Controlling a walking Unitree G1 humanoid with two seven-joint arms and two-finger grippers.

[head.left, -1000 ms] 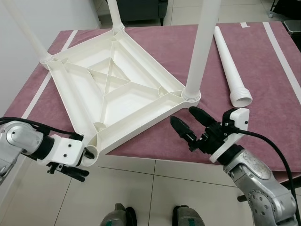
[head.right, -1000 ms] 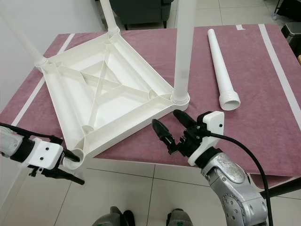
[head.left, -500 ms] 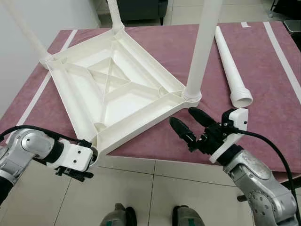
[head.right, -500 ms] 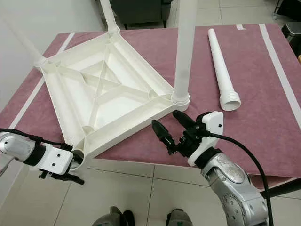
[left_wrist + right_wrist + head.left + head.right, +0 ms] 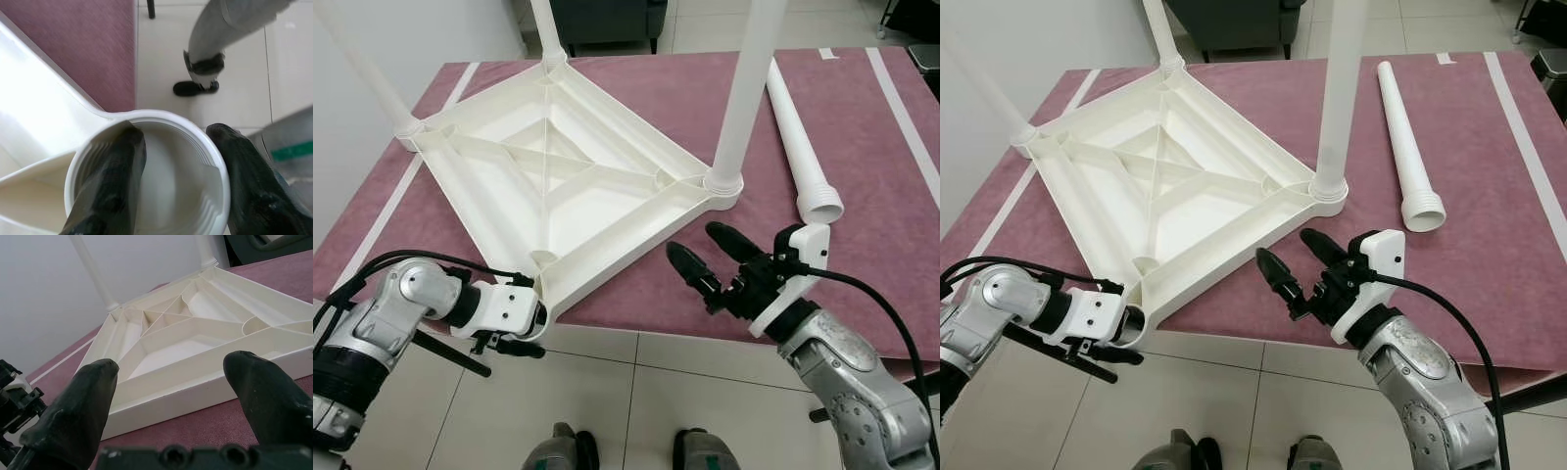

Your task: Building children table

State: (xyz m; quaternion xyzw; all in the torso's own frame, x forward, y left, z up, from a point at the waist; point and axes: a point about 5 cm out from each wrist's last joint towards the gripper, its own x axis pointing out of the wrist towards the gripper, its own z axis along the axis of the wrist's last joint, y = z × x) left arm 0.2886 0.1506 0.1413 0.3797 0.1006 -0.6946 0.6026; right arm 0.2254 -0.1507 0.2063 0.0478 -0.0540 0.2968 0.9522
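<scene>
At the tabletop's [image 5: 558, 176] empty corner socket [image 5: 146, 171], left end effector [image 5: 171, 181] grips.

Upturned tabletop [image 5: 558, 181] on mat [image 5: 901, 215], loose leg [image 5: 798, 132] lying to its right

Head stereo pair: looks steeply down on the upturned white plastic tabletop [image 5: 558, 186] (both eyes share it). Left wrist camera: very close on its empty corner socket [image 5: 146, 171]. Right wrist camera: low, facing across its near edge.
</scene>
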